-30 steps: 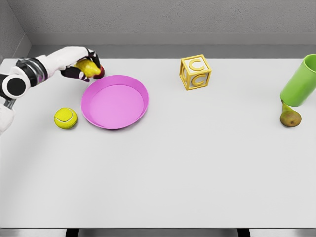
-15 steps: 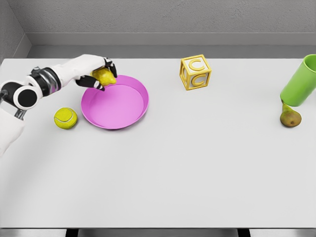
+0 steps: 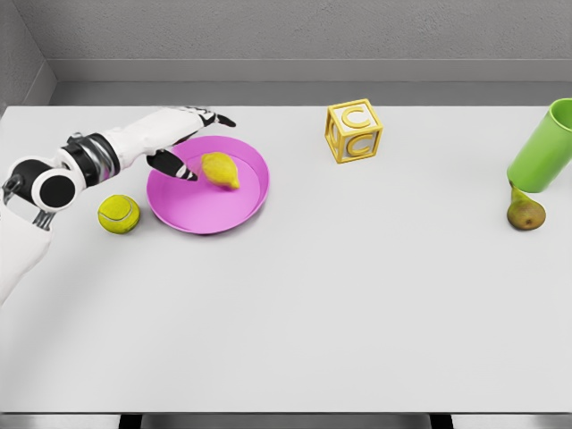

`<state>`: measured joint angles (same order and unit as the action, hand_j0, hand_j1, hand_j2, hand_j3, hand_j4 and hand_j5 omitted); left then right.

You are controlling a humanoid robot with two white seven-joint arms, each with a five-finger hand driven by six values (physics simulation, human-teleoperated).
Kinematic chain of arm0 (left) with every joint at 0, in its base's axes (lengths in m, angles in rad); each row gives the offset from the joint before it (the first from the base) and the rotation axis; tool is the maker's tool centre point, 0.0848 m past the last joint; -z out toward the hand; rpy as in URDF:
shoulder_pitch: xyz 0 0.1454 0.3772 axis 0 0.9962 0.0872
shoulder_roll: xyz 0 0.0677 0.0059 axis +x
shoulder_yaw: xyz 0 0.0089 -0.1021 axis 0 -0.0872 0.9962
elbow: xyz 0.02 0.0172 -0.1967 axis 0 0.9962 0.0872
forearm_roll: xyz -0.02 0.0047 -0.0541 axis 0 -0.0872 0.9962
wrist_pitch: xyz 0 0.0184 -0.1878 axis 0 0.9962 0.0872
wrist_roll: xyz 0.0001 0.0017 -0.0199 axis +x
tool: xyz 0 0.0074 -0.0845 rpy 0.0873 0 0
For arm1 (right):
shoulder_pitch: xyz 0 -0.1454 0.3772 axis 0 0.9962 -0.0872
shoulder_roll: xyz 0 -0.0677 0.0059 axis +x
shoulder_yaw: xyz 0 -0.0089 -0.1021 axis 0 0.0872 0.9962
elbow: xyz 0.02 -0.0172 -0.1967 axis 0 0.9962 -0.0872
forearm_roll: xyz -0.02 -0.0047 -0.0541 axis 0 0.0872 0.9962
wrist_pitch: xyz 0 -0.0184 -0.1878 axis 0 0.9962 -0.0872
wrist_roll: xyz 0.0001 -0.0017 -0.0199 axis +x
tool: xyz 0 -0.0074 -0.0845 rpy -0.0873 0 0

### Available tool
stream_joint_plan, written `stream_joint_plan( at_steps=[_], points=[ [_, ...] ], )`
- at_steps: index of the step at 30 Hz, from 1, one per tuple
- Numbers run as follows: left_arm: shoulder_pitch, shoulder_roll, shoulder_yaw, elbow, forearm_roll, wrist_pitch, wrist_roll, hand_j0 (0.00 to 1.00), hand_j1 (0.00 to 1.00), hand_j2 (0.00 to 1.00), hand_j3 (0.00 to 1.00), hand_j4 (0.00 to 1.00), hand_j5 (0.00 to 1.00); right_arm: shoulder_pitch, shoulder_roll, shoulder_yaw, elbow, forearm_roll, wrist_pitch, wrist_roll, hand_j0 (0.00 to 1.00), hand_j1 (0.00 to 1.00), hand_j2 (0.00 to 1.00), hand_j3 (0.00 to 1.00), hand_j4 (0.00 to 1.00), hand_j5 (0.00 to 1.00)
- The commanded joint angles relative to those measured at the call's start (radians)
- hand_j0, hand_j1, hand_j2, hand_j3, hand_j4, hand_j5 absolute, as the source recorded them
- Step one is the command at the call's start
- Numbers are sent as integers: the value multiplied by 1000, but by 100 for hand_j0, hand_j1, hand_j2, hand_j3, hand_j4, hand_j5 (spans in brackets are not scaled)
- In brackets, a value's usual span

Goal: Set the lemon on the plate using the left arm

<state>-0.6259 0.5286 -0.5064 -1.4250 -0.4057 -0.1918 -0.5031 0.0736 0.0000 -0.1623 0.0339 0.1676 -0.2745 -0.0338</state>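
The tall lime-green plastic cup [image 3: 544,147] is cut off by the right edge, so its far side goes unseen, and it hides the top of the olive-brown pear [image 3: 526,213] just below it. The white left arm [image 3: 54,183] runs out of view at the left edge, and its wrist covers the upper-left rim of the round pink plate [image 3: 234,217]. The white table [image 3: 357,304] is cut by the side edges.

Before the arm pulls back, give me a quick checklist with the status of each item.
1. Lemon lies inside the pink plate: ok.
2. Left robot hand open, fingers off the lemon: ok.
3. Lemon at rest, not rolling: cannot tell.
4. Tennis ball sits beside the plate under the forearm, apart from it: ok.
5. Letter block, green cup and pear far from the arm's path back: ok.
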Motion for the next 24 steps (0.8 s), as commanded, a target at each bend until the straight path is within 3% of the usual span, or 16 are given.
stream_joint_plan(
  at_steps=[1,2,5,8,11,14,16,24],
  points=[
    [3,46,3,-57,73,-35,1,100,100,100,100,100,100,0,0,0,0,1,0,0,100,100,100,100,100,100],
    [18,91,3,-87,122,-74,0,100,100,100,100,100,100,0,0,0,0,0,0,0,100,100,100,100,100,100],
    [51,165,17,-161,137,-121,1,100,100,100,100,100,100,0,0,0,0,0,0,0,100,100,100,100,100,100],
    [83,195,75,-193,162,-170,5,100,100,100,100,100,100,0,0,0,0,0,0,0,100,100,100,100,100,100],
    [166,217,155,-215,162,-268,8,100,100,100,100,100,100,0,0,0,0,0,0,0,100,100,100,100,100,100],
    [271,232,279,-215,162,-419,8,100,100,100,100,100,100,0,0,0,0,0,0,0,100,100,100,100,100,100],
    [328,235,351,-215,162,-419,8,100,100,100,100,100,100,0,0,0,0,0,0,0,100,100,100,100,100,100],
    [393,248,378,-196,160,-419,6,100,100,100,100,100,100,0,0,0,0,0,0,0,100,100,100,100,100,100]
  ],
)
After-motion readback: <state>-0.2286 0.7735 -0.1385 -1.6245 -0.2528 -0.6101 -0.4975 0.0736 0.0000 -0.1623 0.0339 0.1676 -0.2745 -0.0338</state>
